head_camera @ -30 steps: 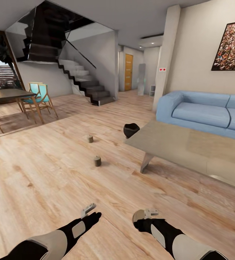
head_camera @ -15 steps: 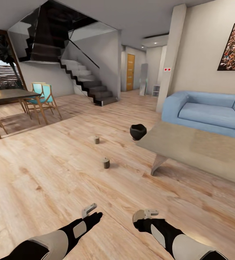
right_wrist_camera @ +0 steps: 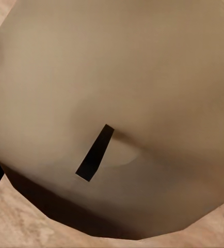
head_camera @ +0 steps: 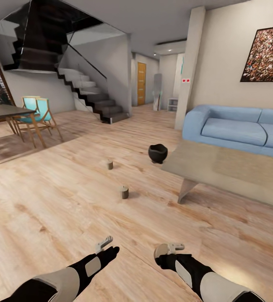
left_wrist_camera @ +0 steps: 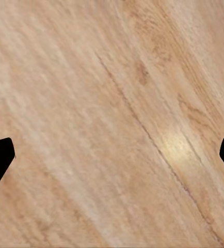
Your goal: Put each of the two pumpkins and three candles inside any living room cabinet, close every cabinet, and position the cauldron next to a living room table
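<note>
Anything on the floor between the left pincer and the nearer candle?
No. In the head view, only bare plank floor separates the left pincer from the nearer candle.

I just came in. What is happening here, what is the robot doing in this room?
The robot is in the living room with both arms held low. Its right hand appears shut on a held candle, seen close up with its wick in the right wrist view. The left hand is open and empty above the floor. A nearer candle and a farther candle stand on the floor ahead. The cauldron sits beside the coffee table.
</note>
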### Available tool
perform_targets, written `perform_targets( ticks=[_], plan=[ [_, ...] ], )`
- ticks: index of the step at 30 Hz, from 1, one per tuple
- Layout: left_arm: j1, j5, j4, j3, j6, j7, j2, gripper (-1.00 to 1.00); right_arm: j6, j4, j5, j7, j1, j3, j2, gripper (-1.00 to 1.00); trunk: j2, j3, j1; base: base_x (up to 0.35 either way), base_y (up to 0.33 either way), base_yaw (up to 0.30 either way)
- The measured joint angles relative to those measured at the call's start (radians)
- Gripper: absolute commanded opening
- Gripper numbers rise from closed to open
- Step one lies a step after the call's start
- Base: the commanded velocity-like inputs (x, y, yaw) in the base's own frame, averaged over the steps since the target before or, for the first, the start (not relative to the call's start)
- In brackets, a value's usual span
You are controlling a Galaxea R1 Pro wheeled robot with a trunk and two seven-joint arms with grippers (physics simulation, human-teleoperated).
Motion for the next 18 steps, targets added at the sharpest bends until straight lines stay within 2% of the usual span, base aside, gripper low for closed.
perform_targets(
  ticks=[5, 18],
  plan=[
    [0.0, 0.0, 0.0, 0.0, 0.0, 0.0, 0.0, 1.0, 0.0, 0.0, 0.0, 0.0, 0.0, 0.0, 0.0, -1.0, 0.0, -0.001, 0.0, 0.095, 0.318, -0.196],
    [0.0, 0.0, 0.0, 0.0, 0.0, 0.0, 0.0, 1.0, 0.0, 0.001, 0.0, 0.001, 0.0, 0.0, 0.0, -1.0, 0.0, -0.002, 0.0, 0.095, 0.318, -0.018]
  ],
)
